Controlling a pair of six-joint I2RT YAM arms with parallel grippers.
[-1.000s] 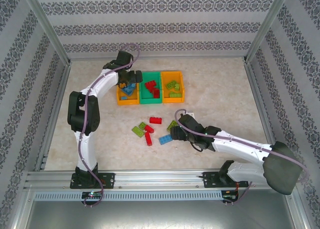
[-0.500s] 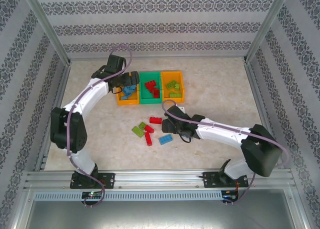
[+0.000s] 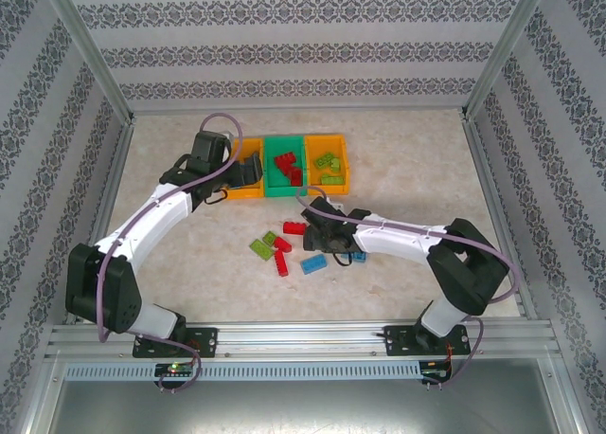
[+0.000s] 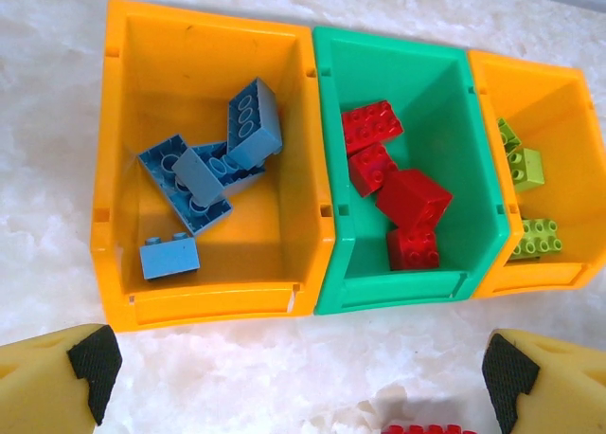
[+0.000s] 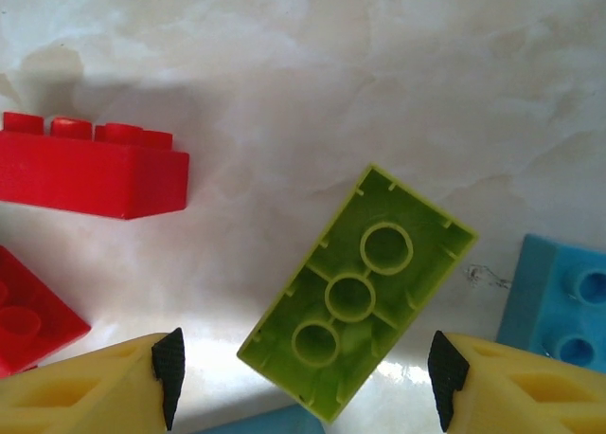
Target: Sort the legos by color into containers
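The containers stand in a row: the left orange bin (image 4: 118,169) holds blue legos (image 4: 210,164), the green bin (image 4: 454,112) holds red ones (image 4: 398,192), and the right orange bin (image 4: 559,102) holds light green ones (image 4: 525,164). My left gripper (image 3: 241,178) hovers open and empty at the left bin's near side, its fingertips (image 4: 83,370) wide apart. My right gripper (image 3: 327,235) is open low over the loose legos. An upside-down light green lego (image 5: 358,292) lies between its pads (image 5: 169,363), touching neither.
Loose legos lie on the table around the right gripper: a red one (image 3: 294,227), two more red (image 3: 282,254), two green and two blue (image 3: 314,263). In the right wrist view, a red brick (image 5: 90,169) and a blue brick (image 5: 563,301) flank the green one.
My left gripper has drawn back from above the left bin toward its near-left side. My right gripper has moved left and farther out over the green lego, its jaws narrowing a little.
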